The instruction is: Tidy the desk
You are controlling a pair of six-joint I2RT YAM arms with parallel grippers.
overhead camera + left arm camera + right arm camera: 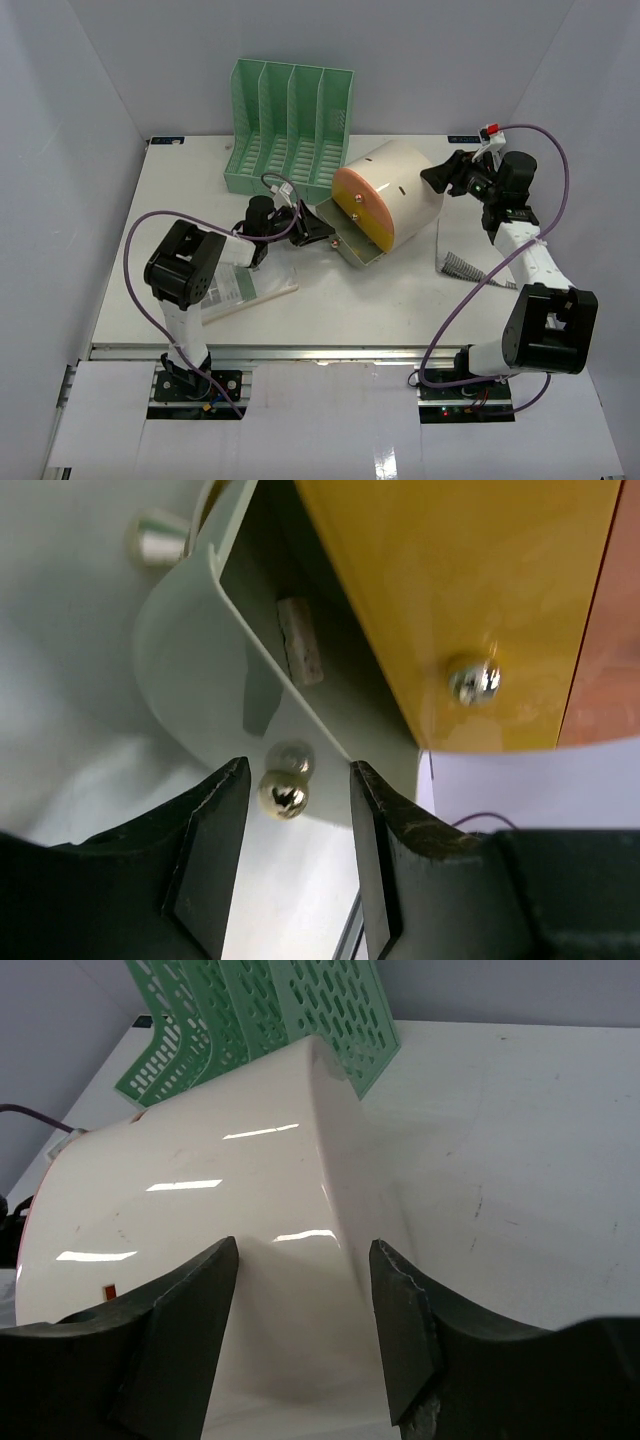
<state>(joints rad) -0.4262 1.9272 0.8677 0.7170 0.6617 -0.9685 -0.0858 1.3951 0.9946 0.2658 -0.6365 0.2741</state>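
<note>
The white desk (400, 300) holds a cream cylindrical drawer box (400, 190) lying on its side, its orange and yellow front facing near-left. Its lowest grey-green drawer (357, 245) is pulled out. My left gripper (320, 232) is open in front of that drawer. In the left wrist view the drawer's silver knob (283, 795) sits between the open fingers of the left gripper (298, 780), untouched. A small beige block (300, 640) lies inside the drawer. My right gripper (433, 180) is open at the box's back end; its jaws straddle the cream shell (250, 1190).
A green slotted file rack (290, 125) stands behind the box and also shows in the right wrist view (260, 1010). A flat packet (232, 285) and a wooden stick (262, 295) lie under the left arm. A small comb-like item (462, 266) lies by the right arm.
</note>
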